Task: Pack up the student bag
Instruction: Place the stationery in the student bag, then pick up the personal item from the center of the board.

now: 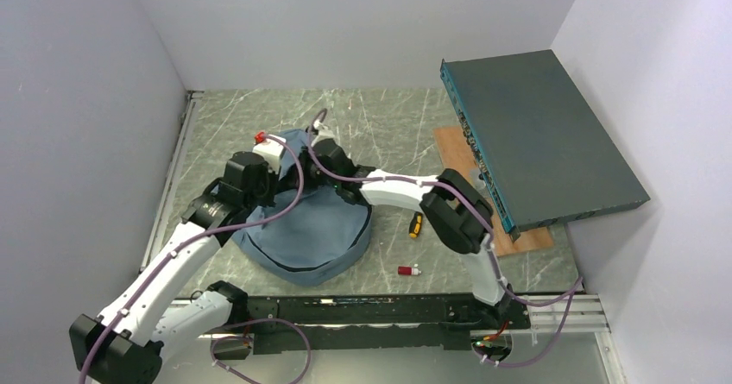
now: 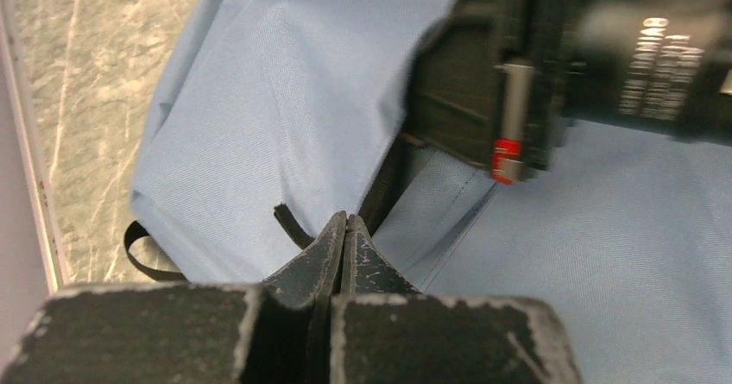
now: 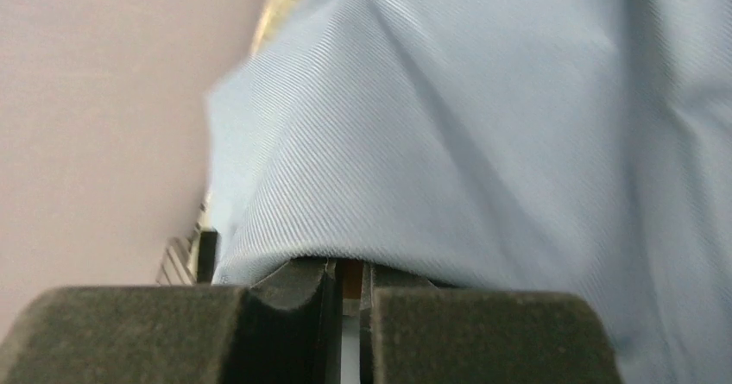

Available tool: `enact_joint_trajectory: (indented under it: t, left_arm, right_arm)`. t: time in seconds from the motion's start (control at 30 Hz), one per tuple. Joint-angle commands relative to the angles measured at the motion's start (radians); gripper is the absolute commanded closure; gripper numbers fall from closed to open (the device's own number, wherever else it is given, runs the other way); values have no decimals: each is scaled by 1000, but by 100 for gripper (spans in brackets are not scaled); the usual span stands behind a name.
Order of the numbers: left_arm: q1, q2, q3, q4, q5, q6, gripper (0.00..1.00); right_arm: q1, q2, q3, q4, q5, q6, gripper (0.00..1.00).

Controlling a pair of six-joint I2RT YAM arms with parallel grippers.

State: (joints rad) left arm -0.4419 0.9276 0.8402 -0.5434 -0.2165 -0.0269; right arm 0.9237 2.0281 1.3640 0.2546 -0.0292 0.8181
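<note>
Locate student bag (image 1: 302,237) at centre of table (image 1: 388,125), between arms. Note left gripper (image 2: 345,229) clenched shut against its cloth, right gripper (image 3: 345,267) pinching a fabric fold. Beware slippage: shallow bite, thin cloth, uneven pulling.

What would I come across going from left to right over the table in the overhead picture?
Blue backpack → small yellow-and-black tool → dark teal box.

White arms (image 1: 393,190), purple cables (image 1: 300,181) — scuffed black fingers (image 2: 315,259)
</note>
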Motion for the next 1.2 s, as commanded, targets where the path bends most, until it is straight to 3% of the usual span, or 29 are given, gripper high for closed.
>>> enact_joint_trajectory:
  t: [0.0,0.13,0.3,0.43,0.67,0.93,1.0,1.17]
  left_arm:
    - [-1,-72,26,23,-96,-25,100]
    - [-1,-118,13,36,-133,-27,100]
    - [0,-146,5,58,-131,-28,100]
    - [2,-126,11,49,-113,-30,100]
    - [2,-106,17,42,-107,-35,100]
    - [4,-122,20,42,-77,-45,99]
    - [3,-121,30,37,-75,-49,90]
    - [6,-128,25,49,-60,-54,57]
  right_arm:
    - [34,98,225,87,26,-33,95]
    - [49,100,233,10,180,-203,68]
    - [55,-59,52,20,247,-356,50]
    - [55,-167,-34,-47,234,-430,42]
    - [55,-380,-178,-164,138,-538,35]
    - [52,-676,-349,-564,266,-657,16]
    - [50,-745,-400,-650,263,-621,14]
    - [52,-841,-481,-813,223,-490,12]
